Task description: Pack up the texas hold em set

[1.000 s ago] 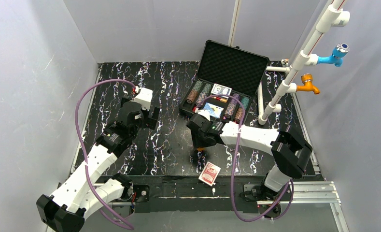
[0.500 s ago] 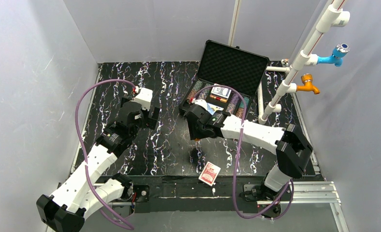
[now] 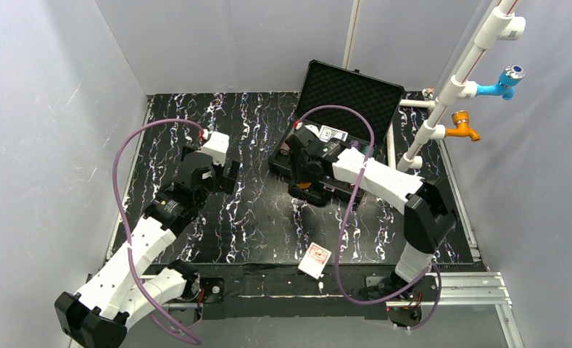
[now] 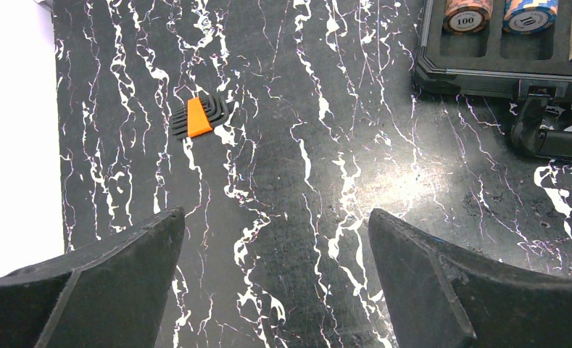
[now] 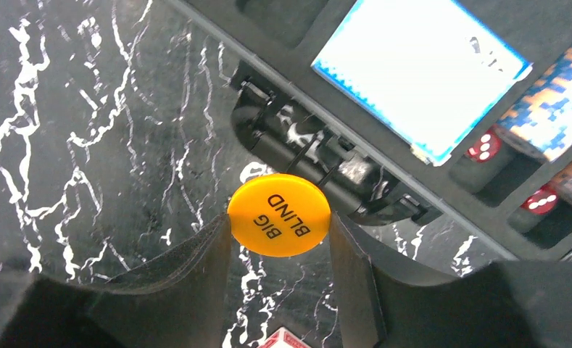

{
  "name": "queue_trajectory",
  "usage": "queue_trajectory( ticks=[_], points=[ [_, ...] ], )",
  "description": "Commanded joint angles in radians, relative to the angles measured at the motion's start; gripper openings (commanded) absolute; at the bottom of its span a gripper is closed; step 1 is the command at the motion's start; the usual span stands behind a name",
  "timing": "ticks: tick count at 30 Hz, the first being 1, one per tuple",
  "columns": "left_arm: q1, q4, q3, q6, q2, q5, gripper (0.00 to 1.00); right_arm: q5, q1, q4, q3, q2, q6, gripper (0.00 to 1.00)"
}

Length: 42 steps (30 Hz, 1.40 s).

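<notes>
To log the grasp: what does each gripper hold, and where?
The right gripper pinches the orange BIG BLIND disc by its opposite edges; left gripper holds nothing.

Black marbled table (image 3: 254, 217), grey walls (image 3: 217, 43)

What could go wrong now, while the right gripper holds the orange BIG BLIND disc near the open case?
The right gripper pinches the orange disc only by its thin rim, so it may slip or pivot out. The disc seems to hang by the handle of the case, not over a slot; released here, it would likely miss. The red deck lies near the table's front edge, where the right arm could knock it off.
</notes>
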Motion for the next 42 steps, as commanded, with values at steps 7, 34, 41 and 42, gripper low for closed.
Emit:
queue_trajectory(
  ticks=[7,34,41,42],
  points=[
    [-0.003,-0.002,0.012,0.007,-0.015,-0.02,0.98,-0.008,-0.097,-0.065,0.151,0.094,-0.09,0.41],
    [-0.003,0.002,0.008,0.015,-0.019,-0.025,0.98,0.026,-0.207,-0.142,0.331,0.28,-0.195,0.41],
    [-0.003,0.003,0.007,0.015,-0.021,-0.025,0.98,0.021,-0.225,-0.144,0.336,0.302,-0.209,0.41],
    [-0.003,0.002,0.007,0.014,-0.02,-0.026,0.98,0.02,-0.229,-0.144,0.338,0.304,-0.211,0.41]
  ],
)
